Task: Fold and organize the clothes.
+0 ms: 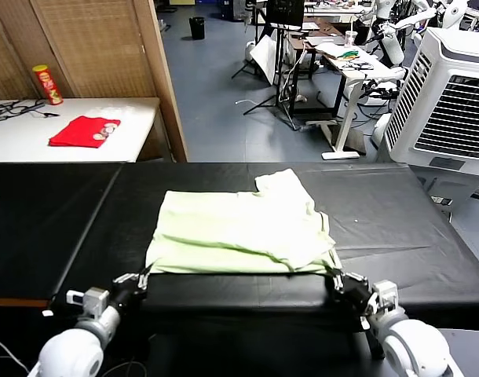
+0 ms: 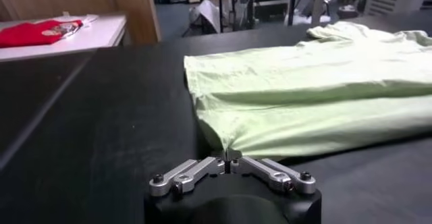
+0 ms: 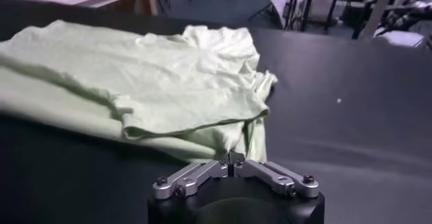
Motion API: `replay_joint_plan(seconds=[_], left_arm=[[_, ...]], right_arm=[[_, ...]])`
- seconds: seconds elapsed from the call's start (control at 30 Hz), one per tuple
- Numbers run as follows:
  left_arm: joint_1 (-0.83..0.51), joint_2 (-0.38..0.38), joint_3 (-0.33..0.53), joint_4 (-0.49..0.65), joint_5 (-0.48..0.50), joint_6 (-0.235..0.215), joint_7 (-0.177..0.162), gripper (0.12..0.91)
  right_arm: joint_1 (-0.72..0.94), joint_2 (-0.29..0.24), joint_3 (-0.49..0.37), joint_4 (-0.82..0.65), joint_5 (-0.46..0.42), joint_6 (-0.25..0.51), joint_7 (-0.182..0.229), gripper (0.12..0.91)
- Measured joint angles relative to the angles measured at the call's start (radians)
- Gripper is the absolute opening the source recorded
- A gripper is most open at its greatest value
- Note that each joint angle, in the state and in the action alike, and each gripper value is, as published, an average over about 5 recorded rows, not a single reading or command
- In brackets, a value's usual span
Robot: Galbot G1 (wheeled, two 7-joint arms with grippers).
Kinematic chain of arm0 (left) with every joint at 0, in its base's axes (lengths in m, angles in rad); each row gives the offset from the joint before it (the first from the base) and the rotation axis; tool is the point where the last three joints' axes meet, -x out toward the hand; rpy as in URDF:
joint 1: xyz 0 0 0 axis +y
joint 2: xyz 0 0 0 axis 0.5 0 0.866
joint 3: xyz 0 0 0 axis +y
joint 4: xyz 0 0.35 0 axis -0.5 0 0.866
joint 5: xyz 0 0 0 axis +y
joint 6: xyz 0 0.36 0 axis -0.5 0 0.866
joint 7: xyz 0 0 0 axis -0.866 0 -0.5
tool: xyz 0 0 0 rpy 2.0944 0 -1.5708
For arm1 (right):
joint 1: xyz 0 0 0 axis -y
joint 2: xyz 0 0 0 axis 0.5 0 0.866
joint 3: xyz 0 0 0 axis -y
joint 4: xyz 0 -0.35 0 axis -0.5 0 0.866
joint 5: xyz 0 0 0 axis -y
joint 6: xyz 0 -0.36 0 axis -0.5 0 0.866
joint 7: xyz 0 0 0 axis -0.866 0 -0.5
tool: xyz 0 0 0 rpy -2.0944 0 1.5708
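Note:
The pale light-green T-shirt (image 1: 239, 232) lies partly folded on the black table (image 1: 67, 212), one sleeve sticking out at the far side. No checkered print shows. My left gripper (image 1: 144, 275) is shut on the shirt's near left corner, seen in the left wrist view (image 2: 228, 156) with fabric (image 2: 304, 90) pinched between the tips. My right gripper (image 1: 334, 276) is shut on the near right corner, seen in the right wrist view (image 3: 231, 156) with the cloth (image 3: 135, 84) rising from the tips. Both grippers sit at the table's near edge.
A white side table (image 1: 74, 118) at the far left holds a red folded garment (image 1: 84, 131) and a red can (image 1: 47, 85). A wooden partition (image 1: 106, 47) stands behind it. A white air cooler (image 1: 451, 94) stands at the far right.

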Motion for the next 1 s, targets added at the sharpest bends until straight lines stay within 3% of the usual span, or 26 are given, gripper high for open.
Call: replay_joint_plan(seconds=[0.13, 0.3, 0.4, 0.47, 0.57, 0.67, 0.77, 1.0], left_arm=[[0.052, 0.000, -0.022, -0.037, 0.000, 0.002, -0.003, 0.130], [0.116, -0.009, -0.052, -0.071, -0.007, 0.009, -0.016, 0.146], [0.155, -0.015, -0.076, -0.094, -0.017, 0.021, -0.026, 0.255], [0.179, -0.020, -0.094, -0.112, -0.020, 0.035, -0.035, 0.372], [0.207, -0.032, -0.122, -0.137, -0.025, 0.059, -0.046, 0.539], [0.212, -0.044, -0.147, -0.158, -0.042, 0.071, -0.049, 0.693], [0.184, -0.046, -0.167, -0.163, -0.094, 0.076, -0.059, 0.779], [-0.068, -0.006, -0.132, -0.074, -0.255, 0.128, -0.122, 0.798]], right_arm=[[-0.032, 0.009, 0.002, 0.019, -0.015, 0.001, -0.003, 0.157], [-0.077, 0.021, 0.016, 0.056, -0.031, -0.004, 0.004, 0.401], [-0.108, 0.026, 0.030, 0.092, -0.041, -0.017, 0.013, 0.568], [-0.126, 0.028, 0.043, 0.125, -0.042, -0.031, 0.017, 0.676], [-0.136, 0.026, 0.069, 0.178, -0.024, -0.050, 0.021, 0.774], [-0.117, 0.017, 0.094, 0.205, 0.016, -0.051, 0.030, 0.795], [-0.050, 0.001, 0.097, 0.188, 0.052, -0.035, 0.047, 0.798], [0.263, -0.012, 0.000, 0.009, 0.100, -0.019, 0.113, 0.798]])
